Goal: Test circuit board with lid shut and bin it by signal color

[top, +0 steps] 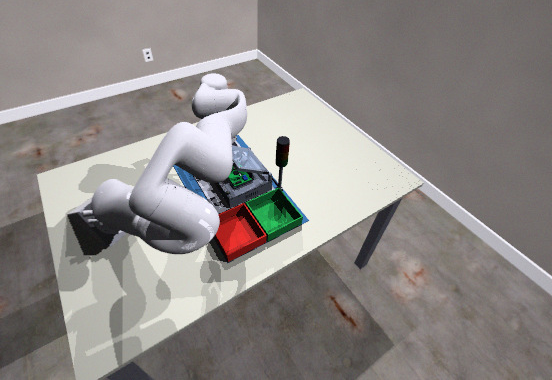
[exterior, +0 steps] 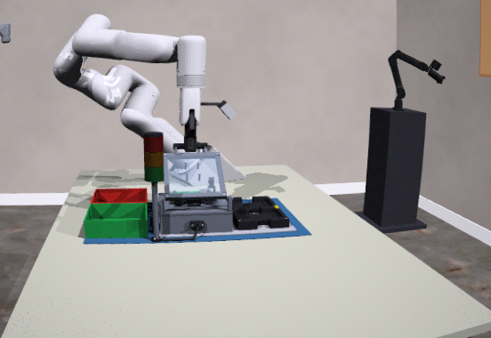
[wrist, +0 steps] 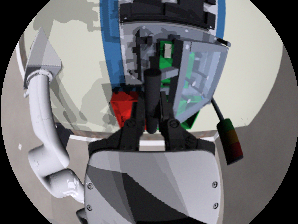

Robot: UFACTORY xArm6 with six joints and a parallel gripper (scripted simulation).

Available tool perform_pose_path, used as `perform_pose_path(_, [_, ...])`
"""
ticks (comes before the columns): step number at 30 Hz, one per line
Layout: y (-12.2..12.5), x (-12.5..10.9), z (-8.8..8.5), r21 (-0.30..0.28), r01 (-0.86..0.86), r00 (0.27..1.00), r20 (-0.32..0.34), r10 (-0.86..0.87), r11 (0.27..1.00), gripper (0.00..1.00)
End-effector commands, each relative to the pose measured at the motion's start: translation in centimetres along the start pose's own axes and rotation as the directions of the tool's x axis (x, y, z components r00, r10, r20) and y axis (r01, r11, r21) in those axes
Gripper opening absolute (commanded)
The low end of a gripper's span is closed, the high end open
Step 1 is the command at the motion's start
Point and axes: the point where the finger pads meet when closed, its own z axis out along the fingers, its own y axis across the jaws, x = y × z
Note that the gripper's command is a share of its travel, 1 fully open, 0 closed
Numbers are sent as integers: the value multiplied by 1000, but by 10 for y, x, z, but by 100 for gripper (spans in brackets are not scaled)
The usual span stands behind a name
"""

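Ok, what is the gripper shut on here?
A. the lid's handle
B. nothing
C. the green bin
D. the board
A: the gripper is clamped on the handle along the top edge of the half-closed lid, while the board lies in the tester.

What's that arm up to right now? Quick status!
Jaws shut on clear lid's black handle, lid partly lowered. Green circuit board lies in grey tester. Nothing blocking.
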Motion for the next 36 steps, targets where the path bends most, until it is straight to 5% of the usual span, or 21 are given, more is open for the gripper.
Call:
perform_pose_path(1, [-9,0,16,-3,-1,1000,-3,1,1000,0])
perform_pose_path(23, [-28,0,71,-3,-1,1000,-3,1,1000,0])
perform_pose_path(36, [-31,0,89,-3,-1,1000,-3,1,1000,0])
